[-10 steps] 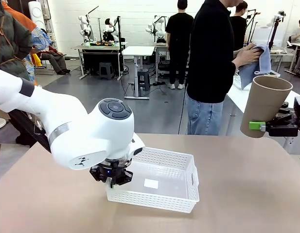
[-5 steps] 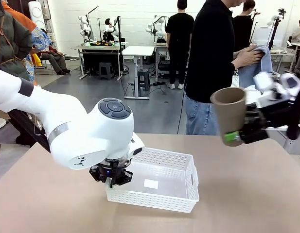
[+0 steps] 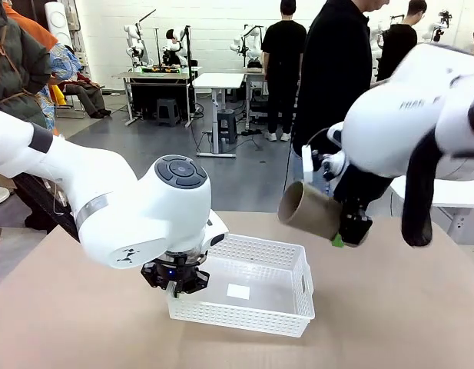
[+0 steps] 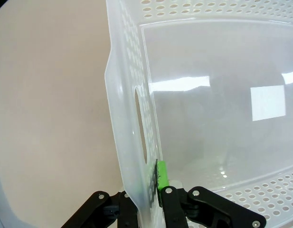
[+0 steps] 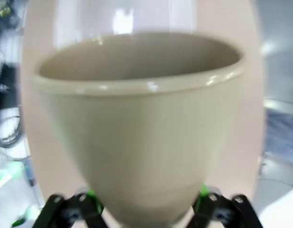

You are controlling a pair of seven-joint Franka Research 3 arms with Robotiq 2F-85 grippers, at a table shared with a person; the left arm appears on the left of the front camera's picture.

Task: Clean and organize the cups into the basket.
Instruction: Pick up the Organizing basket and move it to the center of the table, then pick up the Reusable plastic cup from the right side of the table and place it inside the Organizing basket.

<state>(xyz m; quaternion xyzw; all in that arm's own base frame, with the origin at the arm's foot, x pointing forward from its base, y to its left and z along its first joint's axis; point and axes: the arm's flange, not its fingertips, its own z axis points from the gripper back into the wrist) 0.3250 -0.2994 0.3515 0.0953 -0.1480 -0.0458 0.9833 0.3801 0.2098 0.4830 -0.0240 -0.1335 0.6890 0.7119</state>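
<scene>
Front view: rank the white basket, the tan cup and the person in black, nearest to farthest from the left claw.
1. White basket: its left wall is pinched in the left claw.
2. Tan cup: in the air to the right, held by the right claw.
3. Person in black: standing beyond the table's far edge.

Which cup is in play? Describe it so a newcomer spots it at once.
On the tan table sits a white lattice basket. Just above its right end in the front view, the right arm's jaws clamp a tan-brown tumbler. Unlike the basket, it hangs in mid-air, handleless, tipped sideways, mouth facing left.
</scene>
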